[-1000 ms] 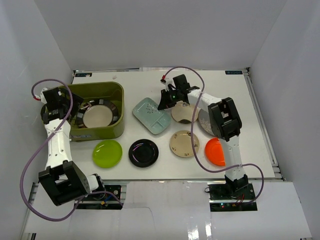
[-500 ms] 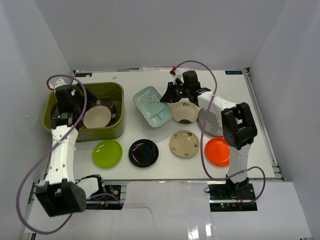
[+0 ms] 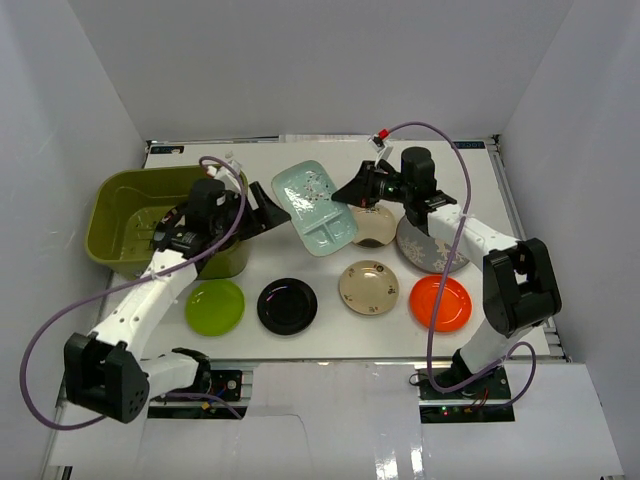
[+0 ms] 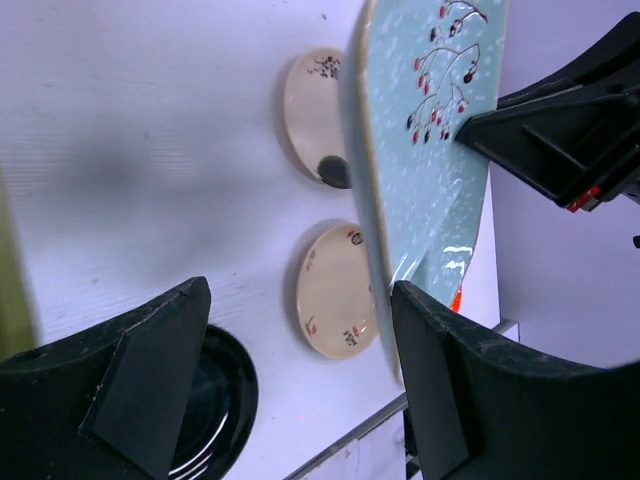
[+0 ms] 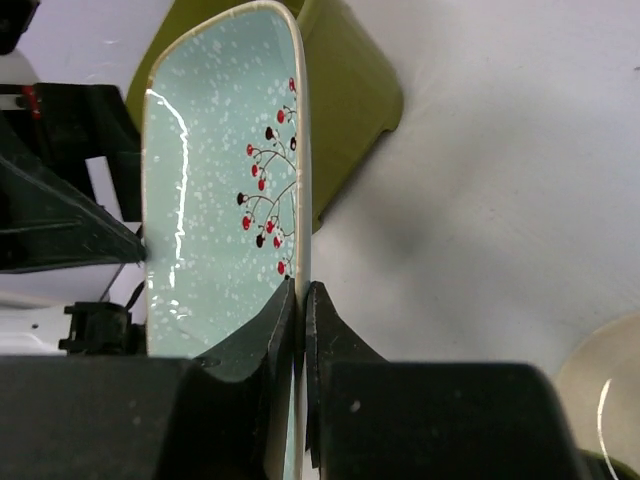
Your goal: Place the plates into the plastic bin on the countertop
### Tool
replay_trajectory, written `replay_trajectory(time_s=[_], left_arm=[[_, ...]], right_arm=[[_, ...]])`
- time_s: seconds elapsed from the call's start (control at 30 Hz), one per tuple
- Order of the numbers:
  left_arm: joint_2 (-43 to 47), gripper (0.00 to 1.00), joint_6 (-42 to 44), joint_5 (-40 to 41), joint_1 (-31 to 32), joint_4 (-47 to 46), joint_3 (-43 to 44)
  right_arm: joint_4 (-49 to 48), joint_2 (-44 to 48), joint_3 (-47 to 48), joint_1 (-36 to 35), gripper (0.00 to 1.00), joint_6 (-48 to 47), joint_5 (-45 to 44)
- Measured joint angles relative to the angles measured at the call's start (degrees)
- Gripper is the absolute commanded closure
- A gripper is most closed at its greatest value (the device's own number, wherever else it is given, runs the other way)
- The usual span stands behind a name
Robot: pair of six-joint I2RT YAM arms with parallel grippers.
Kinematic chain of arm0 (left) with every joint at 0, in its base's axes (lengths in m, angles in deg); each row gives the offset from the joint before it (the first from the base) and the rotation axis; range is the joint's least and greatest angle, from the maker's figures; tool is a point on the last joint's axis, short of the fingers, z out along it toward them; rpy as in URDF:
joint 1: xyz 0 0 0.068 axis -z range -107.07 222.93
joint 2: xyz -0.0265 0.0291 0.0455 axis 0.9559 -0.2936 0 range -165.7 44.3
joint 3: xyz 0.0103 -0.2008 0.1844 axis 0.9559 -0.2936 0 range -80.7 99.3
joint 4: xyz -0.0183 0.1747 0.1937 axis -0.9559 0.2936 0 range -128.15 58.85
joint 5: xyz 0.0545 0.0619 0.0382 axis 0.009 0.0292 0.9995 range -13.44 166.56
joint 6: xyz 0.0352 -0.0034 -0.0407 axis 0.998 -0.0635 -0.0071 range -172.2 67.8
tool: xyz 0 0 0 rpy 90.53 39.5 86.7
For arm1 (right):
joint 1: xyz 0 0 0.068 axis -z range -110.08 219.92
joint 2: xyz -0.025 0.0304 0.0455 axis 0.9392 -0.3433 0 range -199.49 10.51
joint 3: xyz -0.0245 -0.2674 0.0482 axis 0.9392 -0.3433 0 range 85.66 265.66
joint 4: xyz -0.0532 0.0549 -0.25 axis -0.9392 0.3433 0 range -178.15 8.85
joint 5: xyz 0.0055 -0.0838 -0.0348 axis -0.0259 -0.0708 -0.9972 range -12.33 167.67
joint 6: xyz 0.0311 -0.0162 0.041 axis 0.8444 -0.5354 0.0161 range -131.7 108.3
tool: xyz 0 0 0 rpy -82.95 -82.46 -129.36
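On the white bench [image 3: 330,340], the olive bin [image 3: 115,205] sits far left. The teal tray [image 3: 318,205] hangs tilted just right of it, its edge clamped in the right pincer [image 3: 352,190]. The left pincer [image 3: 270,213] stands apart beside the tray.

1. The teal tray [image 5: 215,200] appeared glazed and glossy, finely speckled with white and painted with red-berry sprigs.
2. The plastic bin [image 3: 115,200] was smooth olive plastic with a soft sheen.
3. The counter [image 3: 480,180] looked white and matt, faintly grained.
4. The black plate [image 3: 287,306] and lime green plate [image 3: 214,306] showed glossy highlights.
5. The left gripper [image 4: 300,288] had jaws of matt black plastic.
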Motion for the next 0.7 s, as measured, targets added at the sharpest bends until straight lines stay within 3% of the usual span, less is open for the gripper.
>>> replay_trajectory(time_s=[0.1, 0.23, 0.4, 0.43, 0.47, 0.57, 0.6, 0.7], left_arm=[[-4.24, 0.21, -0.59, -0.2, 4.15, -3.82, 0.0], [-8.2, 0.36, -1.2, -0.13, 7.63, -8.33, 0.02], [-10.34, 1.0, -3.82, 0.81, 8.15, -11.96, 0.0], [-10.34, 1.0, -3.69, 1.51, 8.26, -11.91, 0.2], [-10.27, 1.0, -3.82, 2.25, 8.31, -11.47, 0.2], [-10.23, 1.0, -2.08, 4.26, 8.63, -8.5, 2.14], [-10.23, 1.0, -1.07, 5.33, 8.85, -6.82, 3.26], [-9.99, 1.0, 1.81, 9.57, 7.74, -1.31, 7.43]], right_arm=[[-2.67, 0.13, -1.88, -0.5, 0.92, 2.16, 1.86], [-4.74, 0.13, -4.55, -0.66, 0.92, 4.31, 3.76], [-6.49, 0.48, -7.34, -0.68, 0.9, 4.74, 4.09], [-7.89, 0.63, -8.11, -0.7, 0.85, 4.76, 3.96], [-8.26, 0.98, -8.44, -0.7, 0.7, 4.52, 3.8], [-9.35, 2.64, -10.01, -0.74, 0.47, 6.21, 3.54], [-9.68, 3.54, -10.71, -0.74, 0.33, 6.64, 3.45], [-10.34, 7.37, -13.03, -0.79, 0.16, 7.28, 3.58]])
